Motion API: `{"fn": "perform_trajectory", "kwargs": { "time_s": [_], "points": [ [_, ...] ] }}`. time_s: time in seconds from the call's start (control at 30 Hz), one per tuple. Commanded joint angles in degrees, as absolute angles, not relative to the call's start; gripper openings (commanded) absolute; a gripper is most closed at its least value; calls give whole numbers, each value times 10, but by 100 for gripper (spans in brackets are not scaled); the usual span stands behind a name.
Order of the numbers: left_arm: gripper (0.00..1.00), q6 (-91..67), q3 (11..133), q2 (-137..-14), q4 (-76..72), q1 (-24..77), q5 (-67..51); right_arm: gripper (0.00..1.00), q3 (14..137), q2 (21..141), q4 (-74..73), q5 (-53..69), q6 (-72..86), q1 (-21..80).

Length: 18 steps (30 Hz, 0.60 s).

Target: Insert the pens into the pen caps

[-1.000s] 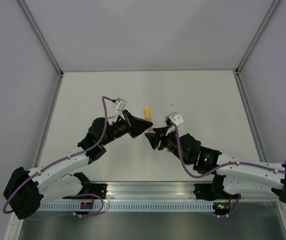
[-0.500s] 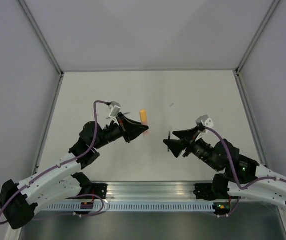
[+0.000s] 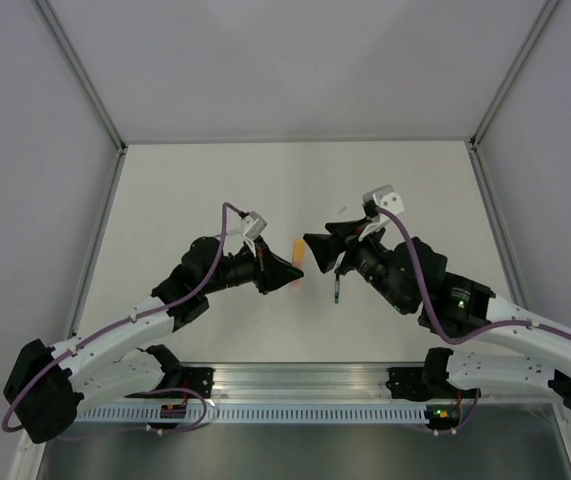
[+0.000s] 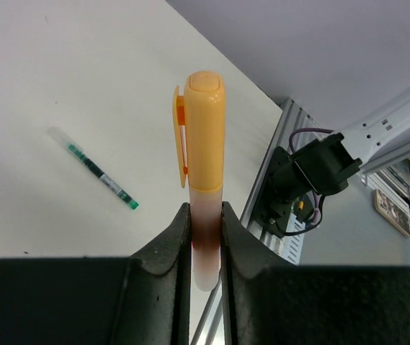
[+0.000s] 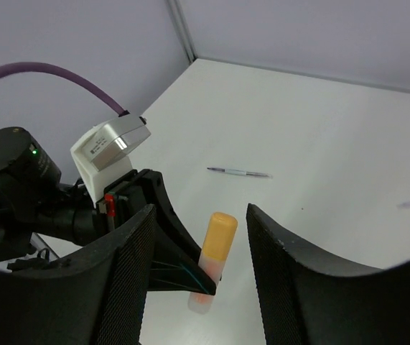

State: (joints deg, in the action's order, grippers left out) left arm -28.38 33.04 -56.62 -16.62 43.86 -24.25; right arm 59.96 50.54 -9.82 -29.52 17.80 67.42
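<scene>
— Which cap has something in it?
— The smooth yellow-orange plastic cap, rounded at the top with a clip down one side, sits over one end of the thick pink-orange marker. The marker's translucent pinkish barrel comes out of the cap and runs down between the jaws of the left pincer. That pincer is clamped narrow on the barrel and holds it above the counter.
— And the other pincer?
— The right pincer stands wide and holds nothing. Its black, finely gridded fingers frame the capped marker in its own view. From above, its tips are just beside the cap; whether they touch cannot be told.
— What lies around them?
— A slim clear-barrelled pen with a dark green core lies flat on the white matt surface, near the right pincer. A thin silver-grey pen lies beyond the left pincer. A small greyish speck lies well apart, too small to name.
</scene>
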Motion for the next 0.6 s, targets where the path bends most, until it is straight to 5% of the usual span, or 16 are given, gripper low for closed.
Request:
{"fn": "perform_trajectory", "kwargs": {
  "time_s": [0.0, 0.57],
  "points": [
    [2, -265, 331, -546, -212, 440, -290, 59, 626, 545, -113, -318, 186, 677],
    [2, -274, 294, -501, -272, 440, -316, 53, 642, 626, -58, -262, 215, 672]
  ]
}}
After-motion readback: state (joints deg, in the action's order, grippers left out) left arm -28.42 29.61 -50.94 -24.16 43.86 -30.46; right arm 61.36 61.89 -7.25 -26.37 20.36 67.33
